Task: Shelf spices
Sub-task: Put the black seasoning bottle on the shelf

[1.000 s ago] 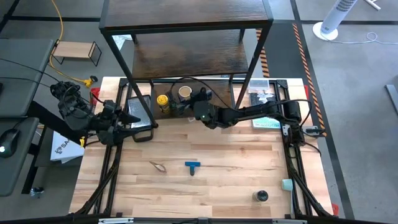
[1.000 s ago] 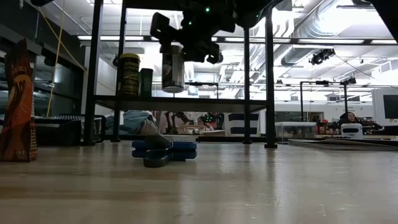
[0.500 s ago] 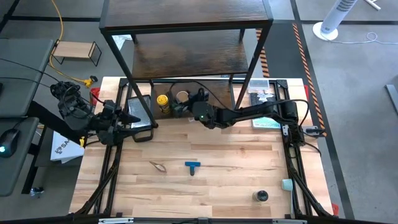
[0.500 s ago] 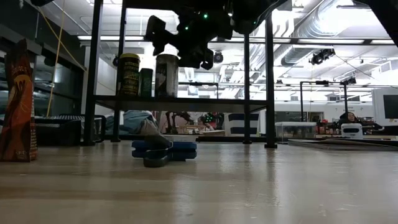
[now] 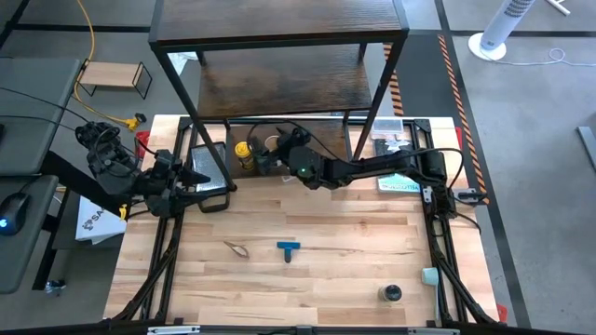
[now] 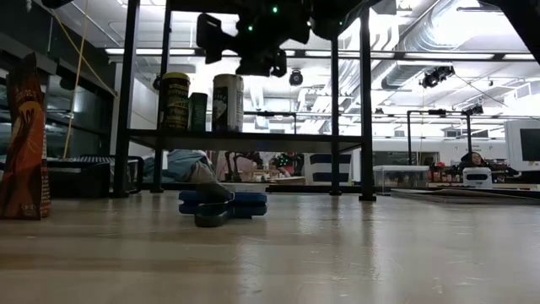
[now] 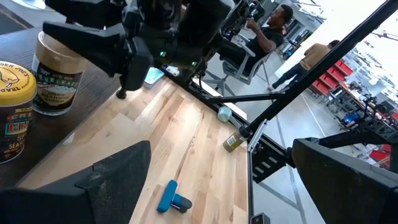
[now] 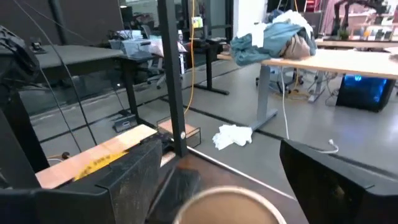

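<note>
Left gripper (image 5: 194, 176): seen at the 9 o'clock side of the table (image 5: 354, 270), fingers spread wide, nothing held.
Reddish-brown packet (image 6: 24, 139): stood upright on the table at its 9 o'clock edge in the low view.
Shelf (image 5: 279, 84): set at the table's 12 o'clock edge; its lowest board carries the jars.
Yellow-lidded jar (image 5: 243, 152): placed on the lowest shelf board, toward its 9 o'clock end.
Small dark box (image 6: 197, 111): stood between the two jars on that board.
Tan-lidded jar (image 6: 227, 102): stood upright on the board, just at 3 o'clock of the yellow-lidded jar, free of any grip.
Right gripper (image 6: 240, 42): held just above the tan-lidded jar, fingers spread apart, nothing held.
Blue T-shaped piece (image 5: 288, 248): lying on the table toward 6 o'clock.
Black-lidded jar (image 5: 390, 294): stood on the table toward 5 o'clock, well apart from the shelf.
</note>
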You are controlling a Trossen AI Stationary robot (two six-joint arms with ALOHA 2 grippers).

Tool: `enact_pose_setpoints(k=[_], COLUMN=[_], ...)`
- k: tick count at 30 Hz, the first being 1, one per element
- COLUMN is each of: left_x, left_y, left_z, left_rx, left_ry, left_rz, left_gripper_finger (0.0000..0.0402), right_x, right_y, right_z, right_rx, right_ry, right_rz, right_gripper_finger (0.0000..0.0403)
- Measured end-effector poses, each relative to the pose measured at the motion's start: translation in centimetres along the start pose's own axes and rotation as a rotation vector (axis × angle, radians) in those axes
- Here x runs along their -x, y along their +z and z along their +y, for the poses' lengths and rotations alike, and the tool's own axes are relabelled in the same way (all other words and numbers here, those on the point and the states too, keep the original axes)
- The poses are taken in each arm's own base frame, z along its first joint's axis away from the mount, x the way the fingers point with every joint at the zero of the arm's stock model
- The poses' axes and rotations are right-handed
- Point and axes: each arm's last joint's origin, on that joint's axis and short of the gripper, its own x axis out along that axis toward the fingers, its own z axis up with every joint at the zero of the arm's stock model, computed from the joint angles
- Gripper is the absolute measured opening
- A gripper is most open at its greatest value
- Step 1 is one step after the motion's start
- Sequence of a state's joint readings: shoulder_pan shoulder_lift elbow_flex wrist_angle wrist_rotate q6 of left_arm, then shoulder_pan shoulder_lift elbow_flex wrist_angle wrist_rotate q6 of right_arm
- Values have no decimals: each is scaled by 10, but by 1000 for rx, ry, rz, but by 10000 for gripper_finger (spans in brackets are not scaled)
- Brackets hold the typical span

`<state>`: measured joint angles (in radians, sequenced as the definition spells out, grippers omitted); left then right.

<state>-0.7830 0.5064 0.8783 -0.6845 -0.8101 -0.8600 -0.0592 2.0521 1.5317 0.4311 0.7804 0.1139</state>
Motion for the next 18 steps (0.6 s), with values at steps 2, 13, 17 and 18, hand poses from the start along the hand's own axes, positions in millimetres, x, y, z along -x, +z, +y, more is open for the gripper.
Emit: enact_pose_setpoints(k=[2, 13, 17, 18], left_x=[0, -2, -7, -9], left_y=[0, -4, -8, -9], left_z=[0, -4, -11, -14], left_rx=[-7, 16, -19, -42], left_ry=[-1, -90, -127, -139], left_rz=[0, 115, 161, 169], left_gripper_finger=[385, 385, 385, 385], right_x=[-1, 42, 88, 100], right_y=[6, 78, 106, 112], right_z=[1, 41, 59, 62], right_rx=[12, -41, -52, -56], right_ry=[1, 203, 343, 359], right_rz=[-11, 147, 360, 408], right_gripper_finger=[322, 323, 323, 323])
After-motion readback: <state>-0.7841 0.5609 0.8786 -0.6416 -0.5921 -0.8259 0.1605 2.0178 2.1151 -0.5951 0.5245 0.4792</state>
